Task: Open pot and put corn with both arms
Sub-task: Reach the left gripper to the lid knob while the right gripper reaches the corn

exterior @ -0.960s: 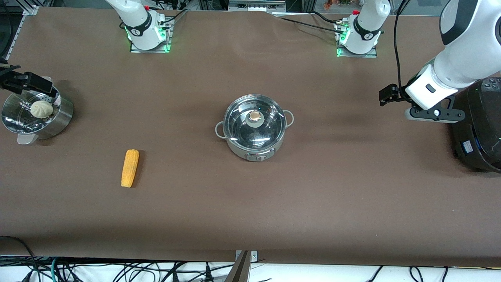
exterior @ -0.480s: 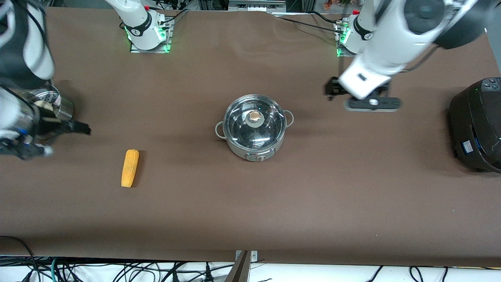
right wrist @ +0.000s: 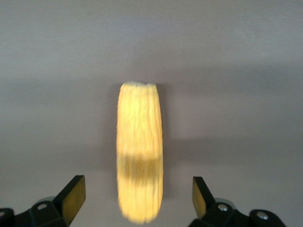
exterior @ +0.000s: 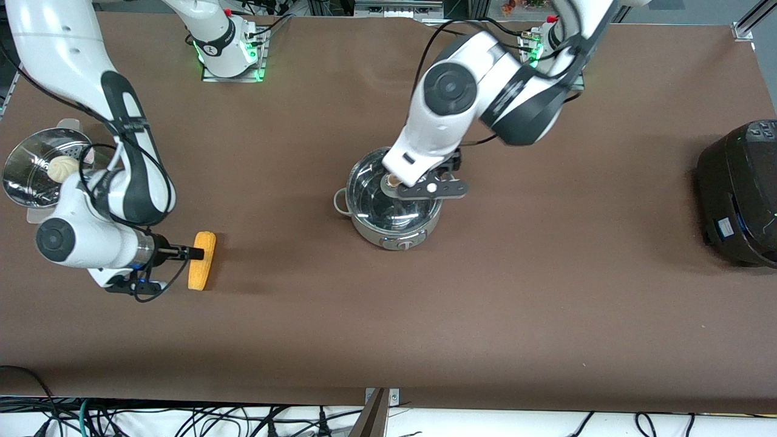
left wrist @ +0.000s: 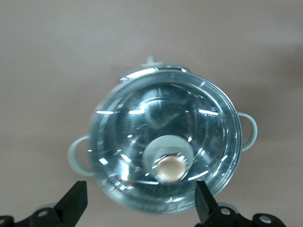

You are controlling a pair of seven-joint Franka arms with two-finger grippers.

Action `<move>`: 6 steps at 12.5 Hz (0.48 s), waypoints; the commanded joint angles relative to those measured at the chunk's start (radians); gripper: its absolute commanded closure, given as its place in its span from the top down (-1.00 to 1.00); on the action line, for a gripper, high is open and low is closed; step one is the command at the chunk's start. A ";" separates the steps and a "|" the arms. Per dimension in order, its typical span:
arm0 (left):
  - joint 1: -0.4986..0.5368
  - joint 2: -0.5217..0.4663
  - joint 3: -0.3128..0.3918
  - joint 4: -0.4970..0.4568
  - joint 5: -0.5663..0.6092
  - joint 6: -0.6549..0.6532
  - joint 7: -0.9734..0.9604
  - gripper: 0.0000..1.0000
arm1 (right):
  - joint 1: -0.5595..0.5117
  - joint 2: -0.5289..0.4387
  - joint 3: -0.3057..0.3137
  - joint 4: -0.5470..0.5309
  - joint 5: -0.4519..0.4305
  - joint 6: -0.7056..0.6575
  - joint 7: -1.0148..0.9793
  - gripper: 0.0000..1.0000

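While the open left gripper (left wrist: pixel 138 204) hangs over the pot (exterior: pixel 394 203), the open right gripper (right wrist: pixel 133 198) straddles the corn (exterior: pixel 201 260), lying lengthwise toward the camera.

Pot (exterior: pixel 393 206) at table (exterior: pixel 546 303) centre, lid (left wrist: pixel 163 142) on. Left gripper (left wrist: pixel 139 201) over lid knob (left wrist: pixel 170 169), fingers spread wide.

Corn (exterior: pixel 201 261) at 8 o'clock from pot, well apart — lengthwise toward front camera. Right gripper (right wrist: pixel 137 196) over corn, fingers apart, astride.

Steamer basket (exterior: pixel 24 176) at 10 o'clock from corn, bun (exterior: pixel 63 165) inside.

Cooker (exterior: pixel 737 194) at 3 o'clock from pot — table edge.
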State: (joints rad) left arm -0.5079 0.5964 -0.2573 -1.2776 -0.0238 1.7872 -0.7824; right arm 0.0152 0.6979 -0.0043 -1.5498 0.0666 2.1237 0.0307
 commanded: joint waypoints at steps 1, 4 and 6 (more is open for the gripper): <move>-0.053 0.088 0.012 0.061 0.001 0.021 0.006 1.00 | 0.003 -0.001 0.001 -0.048 0.016 0.085 0.000 1.00; -0.076 0.094 0.010 0.043 0.090 0.024 0.006 1.00 | 0.006 0.020 0.003 -0.050 0.021 0.110 0.003 0.95; -0.081 0.094 0.010 0.041 0.091 0.024 0.008 1.00 | 0.017 0.020 0.006 -0.055 0.022 0.108 0.003 -0.41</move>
State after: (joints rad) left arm -0.5766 0.6822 -0.2571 -1.2650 0.0430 1.8277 -0.7812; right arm 0.0220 0.7283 -0.0015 -1.5829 0.0736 2.2161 0.0307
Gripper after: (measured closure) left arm 0.000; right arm 0.053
